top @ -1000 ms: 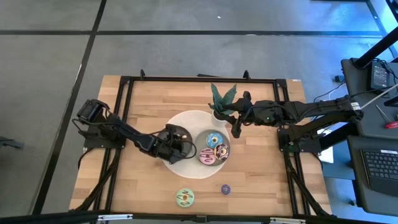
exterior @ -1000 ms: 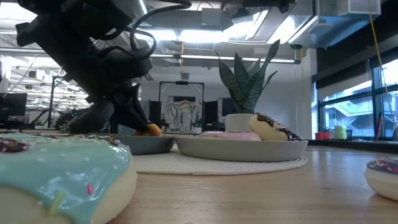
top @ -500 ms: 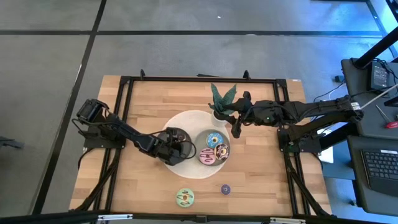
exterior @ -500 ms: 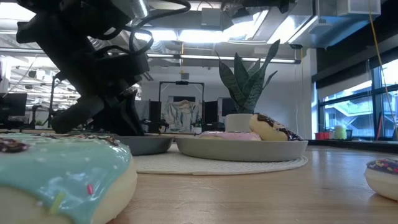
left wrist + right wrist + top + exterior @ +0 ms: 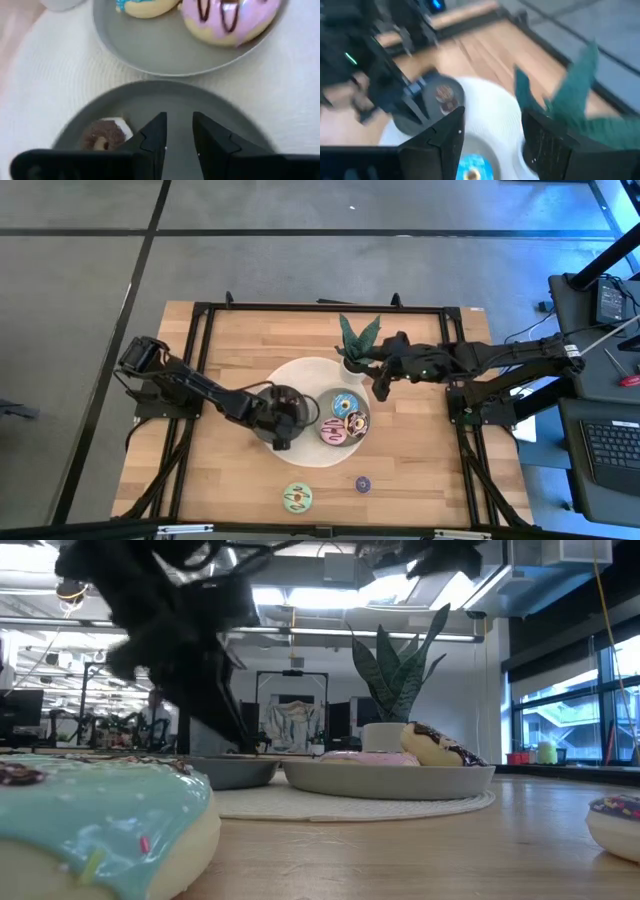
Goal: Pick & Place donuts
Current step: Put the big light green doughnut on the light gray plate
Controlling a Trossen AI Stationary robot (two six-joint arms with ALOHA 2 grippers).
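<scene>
From above, you see the left gripper (image 5: 280,418) over the left round grey dish (image 5: 270,402) on the white round mat (image 5: 305,375). Just beside it, the right round grey dish (image 5: 326,398) carries a blue-iced ring donut (image 5: 346,404), a pink-iced ring donut (image 5: 333,431) and a brown-iced ring donut (image 5: 356,423). A green-iced ring donut (image 5: 297,498) and a small purple-iced ring donut (image 5: 363,484) lie on the wooden table (image 5: 420,450) near its front edge. The right gripper (image 5: 381,385) hangs beside the potted green plant (image 5: 357,340).

At table height, the green-iced donut (image 5: 100,820) fills the near left corner, the purple one (image 5: 618,822) sits at the right edge, and the plant (image 5: 398,670) rises behind the dishes.

Past the left wrist, the left gripper (image 5: 177,137) has its fingers slightly apart with nothing between them, above the near dish (image 5: 235,130); a small brown-iced ring donut (image 5: 104,135) lies in that dish just beside one finger.

Past the right wrist, the right gripper (image 5: 492,132) has its fingers spread wide and grasps nothing.
</scene>
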